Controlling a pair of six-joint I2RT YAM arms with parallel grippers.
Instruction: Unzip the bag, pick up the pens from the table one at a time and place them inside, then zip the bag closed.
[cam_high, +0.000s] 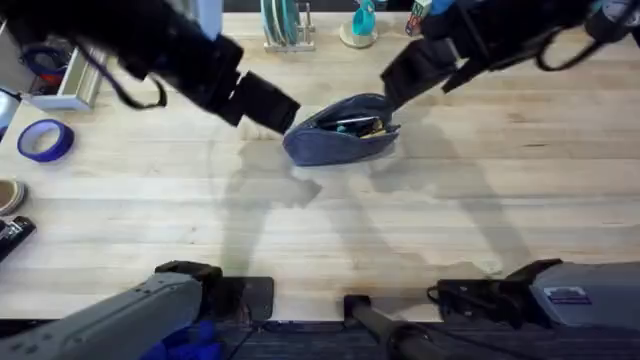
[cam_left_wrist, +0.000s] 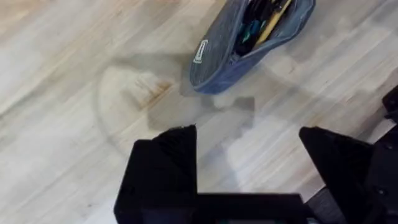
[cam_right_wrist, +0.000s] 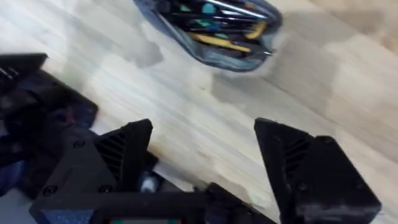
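Lying unzipped mid-table: bag (cam_high: 342, 130), pens (cam_right_wrist: 219, 41) showing inside. Hovering just beside it, jaws apart and empty: left gripper (cam_left_wrist: 249, 180), right gripper (cam_right_wrist: 205, 162). Remaining, judging by the gaping mouth: zipping closed.

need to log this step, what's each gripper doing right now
Left gripper: open, holding nothing, near the small blue-grey fabric pouch.
Right gripper: open, holding nothing.
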